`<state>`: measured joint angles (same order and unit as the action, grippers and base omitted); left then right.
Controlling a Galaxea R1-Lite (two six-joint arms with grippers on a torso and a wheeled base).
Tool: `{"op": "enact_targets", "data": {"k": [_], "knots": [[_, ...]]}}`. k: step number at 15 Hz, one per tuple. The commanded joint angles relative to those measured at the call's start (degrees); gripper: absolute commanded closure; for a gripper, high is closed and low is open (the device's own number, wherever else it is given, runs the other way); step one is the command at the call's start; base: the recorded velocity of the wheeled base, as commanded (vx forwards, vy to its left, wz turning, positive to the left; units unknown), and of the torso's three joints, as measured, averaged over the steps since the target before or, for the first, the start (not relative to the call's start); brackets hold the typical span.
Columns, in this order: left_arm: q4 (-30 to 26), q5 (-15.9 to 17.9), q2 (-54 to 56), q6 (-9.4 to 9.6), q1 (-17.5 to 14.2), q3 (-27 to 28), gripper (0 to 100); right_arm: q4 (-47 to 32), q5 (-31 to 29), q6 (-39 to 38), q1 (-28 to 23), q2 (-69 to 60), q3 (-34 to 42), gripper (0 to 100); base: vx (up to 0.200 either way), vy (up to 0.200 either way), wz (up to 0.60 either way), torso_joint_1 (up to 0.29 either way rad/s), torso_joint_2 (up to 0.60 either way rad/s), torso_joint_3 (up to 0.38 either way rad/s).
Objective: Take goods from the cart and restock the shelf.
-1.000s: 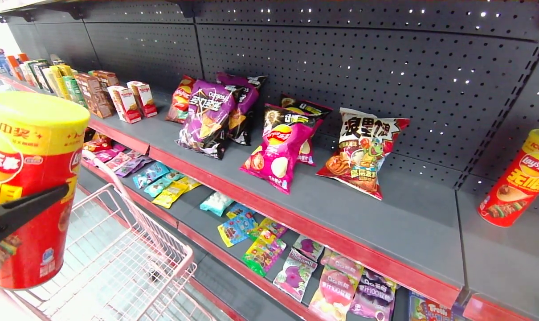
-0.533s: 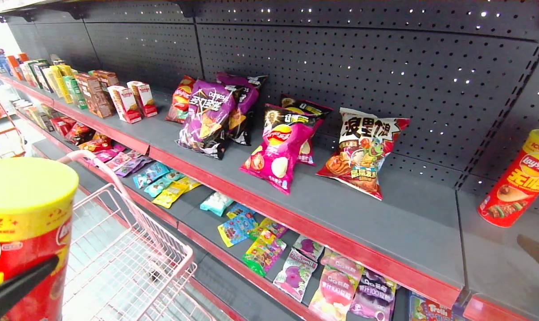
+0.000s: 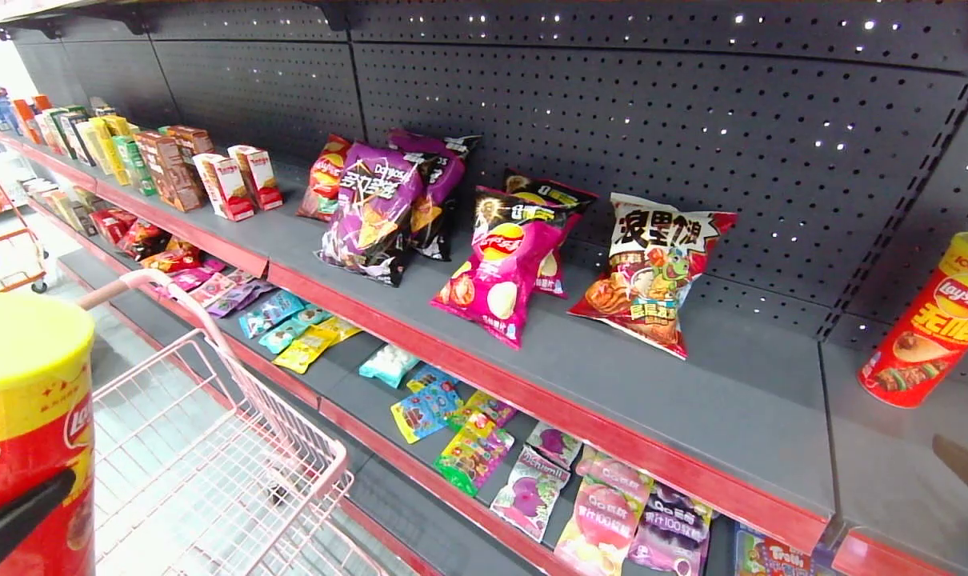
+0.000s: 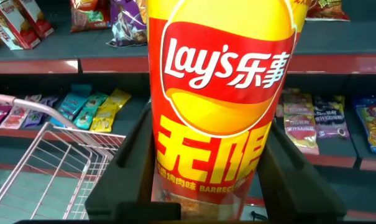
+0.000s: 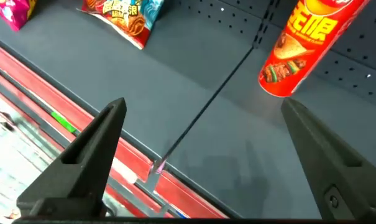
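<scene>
Chip can (image 4: 219,93) clamped in left jaws, right jaws wide apart

bright, even light falls from above onto the shelf (image 3: 716,392), and its grey deck shows no hard shadows. behind the shelf, the pegboard (image 3: 652,104) holes sparkle with pinpoints of light. beyond the shelf's left end the room is washed out white. the chip bags (image 3: 656,272) on the shelf carry small gleams, and the chip can (image 3: 28,416) in front of the shelf has a brightly lit lid. toward the shelf's right end the uprights lean outward in the head view. faint soft shadows lie on the shelf under the right fingers (image 5: 91,155).
</scene>
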<state>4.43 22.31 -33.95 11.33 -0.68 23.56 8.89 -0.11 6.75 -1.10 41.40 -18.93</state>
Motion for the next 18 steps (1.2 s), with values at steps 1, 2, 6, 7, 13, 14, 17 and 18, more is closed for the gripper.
{"op": "enact_targets", "data": {"k": [1, 2, 6, 7, 13, 14, 17, 18], "knots": [[-0.03, 0.63, -0.15, 0.10, -0.02, -0.01, 100, -0.01, -0.07, 0.54, -0.57, -1.15, 0.21, 0, 0.000, 0.000, 0.00, 0.000, 0.00, 0.000], [0.06, 0.72, -0.15, 0.10, -0.02, -0.01, 100, -0.01, 0.02, 1.07, -1.10, -1.15, 0.21, 0, 0.000, 0.000, 0.00, 0.000, 0.00, 0.000], [0.06, 0.81, -0.15, 0.10, -0.02, -0.01, 100, -0.01, 0.02, 2.12, -2.42, -0.97, 0.21, 0, 0.000, 0.000, 0.00, 0.000, 0.00, 0.000], [0.06, 0.81, -0.24, 0.10, -0.02, 0.08, 100, -0.01, 0.11, 2.39, -2.42, -0.97, 0.30, 0, 0.000, 0.000, 0.00, 0.000, 0.00, 0.000], [0.15, 0.81, -0.85, 0.19, -0.02, 0.34, 100, -0.01, 0.37, 2.39, -2.42, -0.88, 0.30, 0, 0.000, 0.000, -0.50, 0.003, 0.00, 0.004], [0.15, 0.81, -0.85, 0.19, -0.02, 0.34, 100, 0.08, 0.37, 2.39, -2.42, -0.88, 0.21, 0, 0.000, 0.000, -0.60, 0.007, 0.01, -0.002], [0.23, 0.72, -0.77, 0.19, -0.02, 0.34, 100, 0.08, 0.37, 2.39, -2.33, -0.88, 0.21, 0, 0.000, 0.000, -0.60, -0.002, 0.00, 0.002], [0.23, 0.72, -0.68, 0.19, -0.02, 0.34, 100, 0.08, 0.37, 2.47, -2.33, -0.62, 0.21, 0, 0.000, 0.000, -0.60, 0.002, 0.00, 0.002]]}}
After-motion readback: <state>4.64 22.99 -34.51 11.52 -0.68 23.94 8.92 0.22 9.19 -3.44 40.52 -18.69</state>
